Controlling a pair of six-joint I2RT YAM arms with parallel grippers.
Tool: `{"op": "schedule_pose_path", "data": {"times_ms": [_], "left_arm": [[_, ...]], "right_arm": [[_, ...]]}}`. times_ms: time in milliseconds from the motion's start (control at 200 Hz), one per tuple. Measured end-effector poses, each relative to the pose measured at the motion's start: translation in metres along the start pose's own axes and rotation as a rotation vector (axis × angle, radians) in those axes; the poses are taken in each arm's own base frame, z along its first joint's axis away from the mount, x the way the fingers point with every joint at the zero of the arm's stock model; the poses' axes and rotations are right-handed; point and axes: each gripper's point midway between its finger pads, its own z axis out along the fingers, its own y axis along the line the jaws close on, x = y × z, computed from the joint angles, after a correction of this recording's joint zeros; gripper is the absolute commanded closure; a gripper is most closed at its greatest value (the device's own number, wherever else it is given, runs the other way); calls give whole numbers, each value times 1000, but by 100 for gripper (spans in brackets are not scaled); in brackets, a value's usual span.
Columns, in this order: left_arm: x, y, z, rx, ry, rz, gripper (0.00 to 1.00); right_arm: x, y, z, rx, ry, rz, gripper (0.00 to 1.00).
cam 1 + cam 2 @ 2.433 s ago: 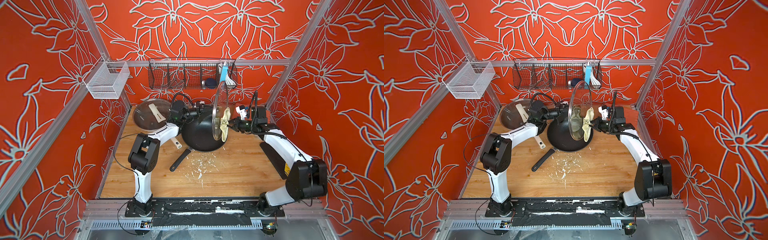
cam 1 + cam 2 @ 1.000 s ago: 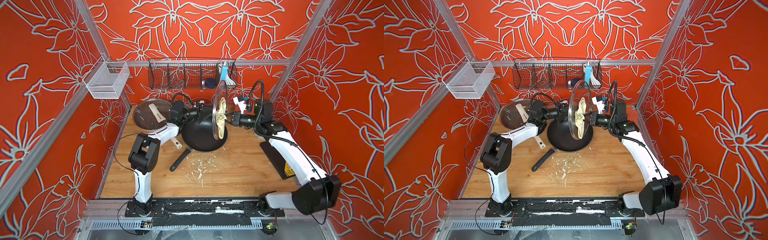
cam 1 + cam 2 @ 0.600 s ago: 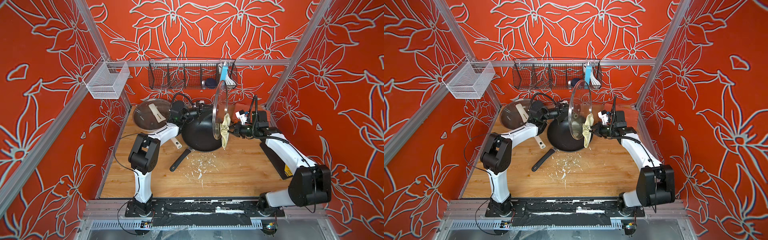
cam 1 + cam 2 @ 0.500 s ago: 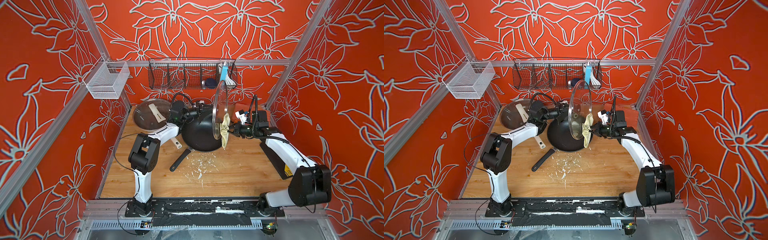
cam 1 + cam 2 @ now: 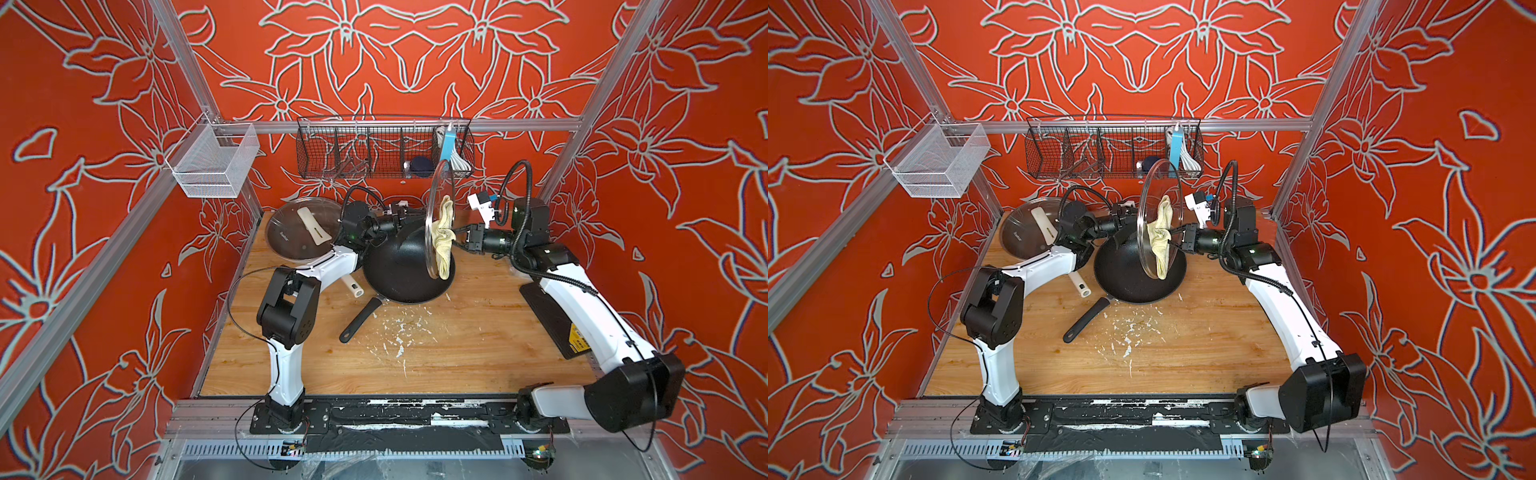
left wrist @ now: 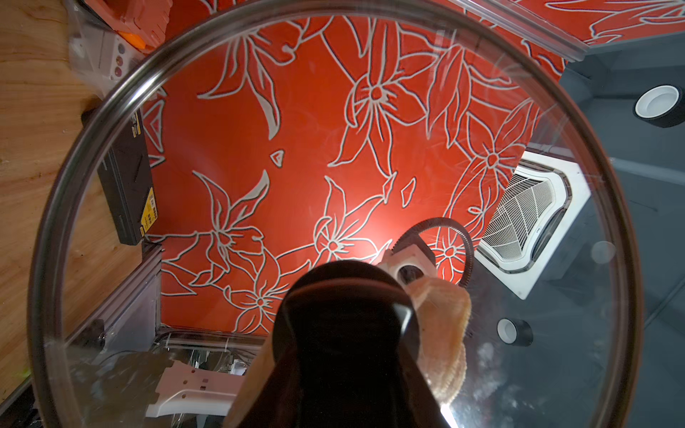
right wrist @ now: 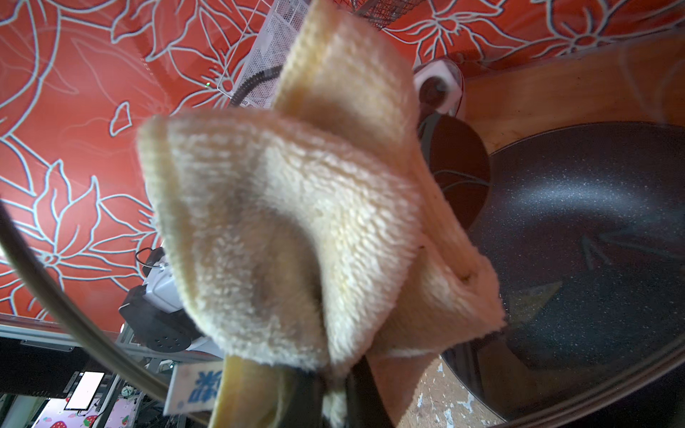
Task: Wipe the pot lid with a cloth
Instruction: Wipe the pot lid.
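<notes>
Black and shut tight, the right jaws pinch a bunched fold of the cream, roughly square terry cloth, faintly smudged with grey, which droops down from the grip. Directly ahead of those jaws, toward the robot's left, stands the round clear-glass pot lid with its metal rim. It is held up on edge, so its face is upright and its plane runs roughly from the front of the counter to the back. The cloth is sandwiched between jaws and glass, lying against the lid's hollow underside around its middle and somewhat above. On the opposite face, the left jaws are closed on the lid's black knob, bracing it. Beneath sits the black non-stick frying pan on the wooden counter; whether the lid's rim touches the pan cannot be told. The next stroke probably has to slide along the glass, up toward the bare top part, while pressing leftward against the left arm's hold.
</notes>
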Motion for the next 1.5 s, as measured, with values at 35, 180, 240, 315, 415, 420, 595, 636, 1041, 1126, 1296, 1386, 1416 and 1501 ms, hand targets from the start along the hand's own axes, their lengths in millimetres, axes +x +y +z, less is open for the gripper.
{"op": "schedule_pose_path", "data": {"times_ms": [35,180,240,315,415,420,595,636,1041,1126,1296,1386,1416,1501], "left_arm": [[0,0,0,0,0,0,100],[0,0,0,1,-2,0,100],[0,0,0,1,-2,0,100],[0,0,0,0,-1,-1,100],[-1,1,0,0,-2,-2,100],[-1,1,0,0,-2,-2,100],[-1,0,0,1,-3,-1,100],[-1,0,0,1,-3,-1,100],[-1,0,0,2,-4,-1,100],[-1,0,0,1,-4,-1,100],[-1,1,0,1,-4,-3,100],[-2,2,0,0,-4,-3,100],[-2,2,0,1,-5,-3,100],[-3,2,0,1,-6,-4,100]], "right_arm": [[4,-11,1,23,4,22,100],[32,-74,6,146,42,146,100],[43,-92,6,183,63,189,100],[50,-103,6,200,77,219,100],[48,-94,7,182,74,200,100],[48,-93,7,180,74,199,100],[30,-42,13,75,72,102,100],[23,-27,12,48,61,69,100],[32,-52,9,109,33,92,100],[47,-84,8,175,54,163,100],[52,-93,7,189,65,188,100],[50,-79,9,161,68,164,100],[49,-71,10,146,69,153,100],[40,-43,13,90,64,103,100]]}}
